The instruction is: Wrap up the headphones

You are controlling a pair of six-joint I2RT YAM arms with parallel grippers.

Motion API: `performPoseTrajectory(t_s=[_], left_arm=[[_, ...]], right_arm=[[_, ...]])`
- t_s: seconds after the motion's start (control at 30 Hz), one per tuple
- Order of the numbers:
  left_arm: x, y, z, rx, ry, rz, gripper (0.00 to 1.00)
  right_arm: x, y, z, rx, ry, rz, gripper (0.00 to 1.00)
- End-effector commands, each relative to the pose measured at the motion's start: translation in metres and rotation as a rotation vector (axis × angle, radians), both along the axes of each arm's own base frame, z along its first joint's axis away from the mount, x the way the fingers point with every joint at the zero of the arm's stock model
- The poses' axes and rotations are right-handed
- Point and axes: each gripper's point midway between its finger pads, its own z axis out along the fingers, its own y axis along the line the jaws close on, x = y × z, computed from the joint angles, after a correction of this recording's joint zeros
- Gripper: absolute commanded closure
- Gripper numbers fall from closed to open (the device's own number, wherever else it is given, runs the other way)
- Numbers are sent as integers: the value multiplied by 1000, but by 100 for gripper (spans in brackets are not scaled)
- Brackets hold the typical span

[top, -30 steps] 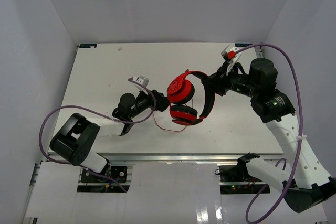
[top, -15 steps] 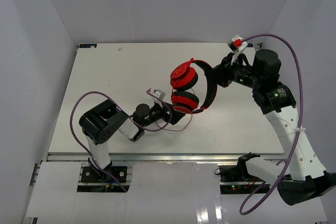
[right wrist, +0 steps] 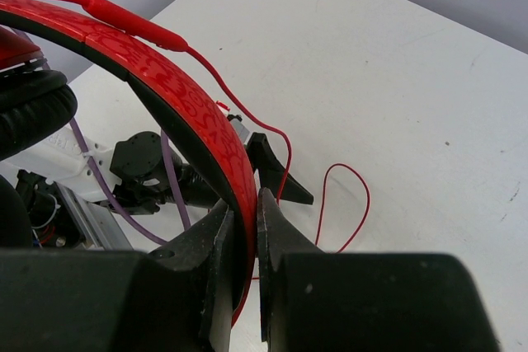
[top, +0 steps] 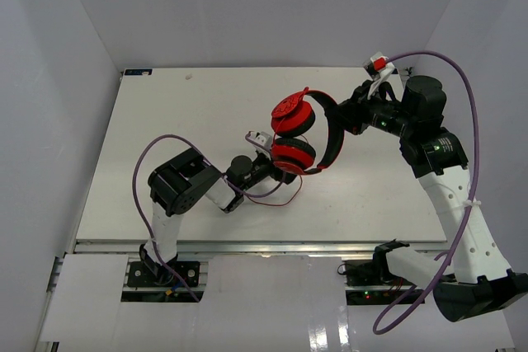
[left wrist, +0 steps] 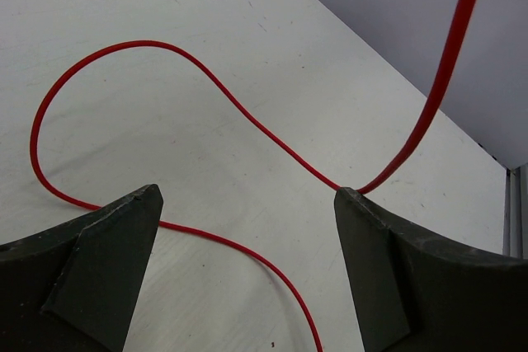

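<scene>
From above we see the headphones (top: 304, 132) held over the middle of the table (top: 165, 113), a little to the right. The left gripper (top: 268, 167) sits just left of the nearer of the two earcups (top: 293, 156). That view is too distant to show how either pair of fingers stands. The right wrist camera settles one side: the right gripper (right wrist: 246, 213) is clenched on the headband (right wrist: 190, 100), its two dark fingers pinching the band's edge, with the table well below. The left wrist camera settles the other: the left fingers (left wrist: 99, 245) are spread wide and grasp nothing. The thin red cable (left wrist: 206, 80) lies on the table between them, curling in a loop on the left and running to the tip of the right-hand finger. There it seems to touch, then rises off the surface toward the upper right. Only the overhead view shows the whole set: round red earcups with black padding, one far and one near, joined by a red and black headband arcing to the right. A slack loop of cable lies on the table beside the nearer cup.
</scene>
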Motion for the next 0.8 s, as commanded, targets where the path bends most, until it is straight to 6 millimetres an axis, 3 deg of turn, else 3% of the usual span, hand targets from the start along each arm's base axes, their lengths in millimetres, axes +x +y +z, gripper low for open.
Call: performPoseTrajectory(t_s=[0.0,0.13,0.23,0.4,0.43,0.53,0.63,0.77], left_arm=[[-6,-7,119,-337,-339,-28,8],[-18,-14,118,-330,-353,-108,14],[-23,-4,112,-301,-346,-87,12],[-10,33,87,-187,-235,117,8],[3,52,66,-116,-151,245,8],[0,72,81,-97,-180,311,8],[-20,61,97,-115,-253,183,7],[-55,20,106,-116,-334,-111,9]], right_arm=[[-4,3,30,61,-49,21,92],[-3,1,29,57,-52,11,92],[-3,0,28,53,-54,2,92],[-1,-2,26,50,-49,-6,92],[-1,-2,26,50,-49,-7,92],[-1,-2,24,48,-44,-6,92],[0,-2,23,47,-42,-7,92],[0,-1,22,48,-40,-6,92]])
